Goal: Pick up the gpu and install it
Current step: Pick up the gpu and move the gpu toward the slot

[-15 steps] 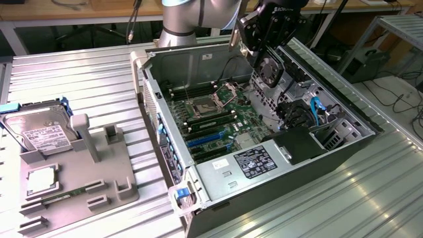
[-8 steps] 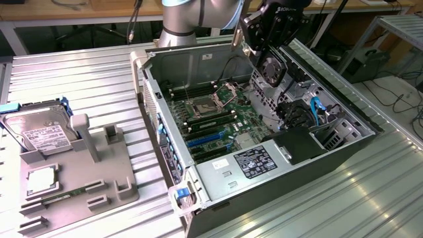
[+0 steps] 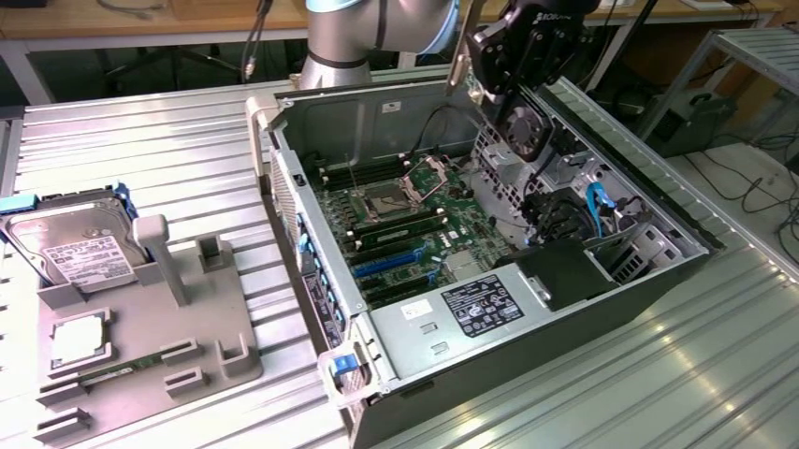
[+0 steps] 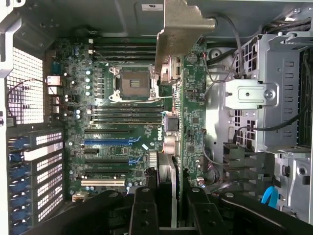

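Exterior view: pincer [image 3: 515, 94] clenched on the gpu [image 3: 526, 136], the card hanging on edge with its black fan showing, up over the far end of the open computer case [image 3: 362, 117]; motherboard [image 3: 399, 215] below it, hard drive [image 3: 75, 248] well apart at the exterior view's left

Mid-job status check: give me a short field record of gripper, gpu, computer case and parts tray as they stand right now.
gripper: shut on the gpu
gpu: held on edge above the open computer case, fan face visible in the exterior view, not yet seated
motherboard: lies under the card; long expansion slots bare
parts tray: on the exterior view's left, beside the case
hard drive: propped in the tray
memory stick: lying in the tray
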`<state>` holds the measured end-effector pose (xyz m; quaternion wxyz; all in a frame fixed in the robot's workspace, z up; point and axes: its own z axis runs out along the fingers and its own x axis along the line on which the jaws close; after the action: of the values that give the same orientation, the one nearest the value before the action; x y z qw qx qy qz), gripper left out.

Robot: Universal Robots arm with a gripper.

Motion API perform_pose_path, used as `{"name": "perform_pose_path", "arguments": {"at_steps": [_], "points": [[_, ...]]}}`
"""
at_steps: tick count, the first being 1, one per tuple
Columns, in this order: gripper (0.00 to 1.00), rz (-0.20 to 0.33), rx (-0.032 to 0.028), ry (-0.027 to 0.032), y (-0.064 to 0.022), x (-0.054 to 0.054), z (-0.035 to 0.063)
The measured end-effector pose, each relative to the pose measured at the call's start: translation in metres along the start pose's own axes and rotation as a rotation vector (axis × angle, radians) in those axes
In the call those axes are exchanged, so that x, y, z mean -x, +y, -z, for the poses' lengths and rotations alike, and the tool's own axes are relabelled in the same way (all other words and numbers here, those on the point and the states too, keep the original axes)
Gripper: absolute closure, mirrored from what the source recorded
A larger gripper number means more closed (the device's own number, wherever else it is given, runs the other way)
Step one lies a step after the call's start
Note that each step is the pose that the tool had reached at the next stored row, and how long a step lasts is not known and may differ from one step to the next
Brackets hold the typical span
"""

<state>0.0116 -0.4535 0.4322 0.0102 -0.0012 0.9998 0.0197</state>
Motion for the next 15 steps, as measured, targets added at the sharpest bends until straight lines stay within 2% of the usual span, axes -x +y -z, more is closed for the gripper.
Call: {"name": "perform_pose_path", "arguments": {"at_steps": [4, 15], "points": [[0.72, 0.0, -0.0001, 0.0, 0.0, 0.0045, -0.0001], [0.72, 0.0, 0.0001, 0.0, 0.0, 0.0045, -0.0001]]}}
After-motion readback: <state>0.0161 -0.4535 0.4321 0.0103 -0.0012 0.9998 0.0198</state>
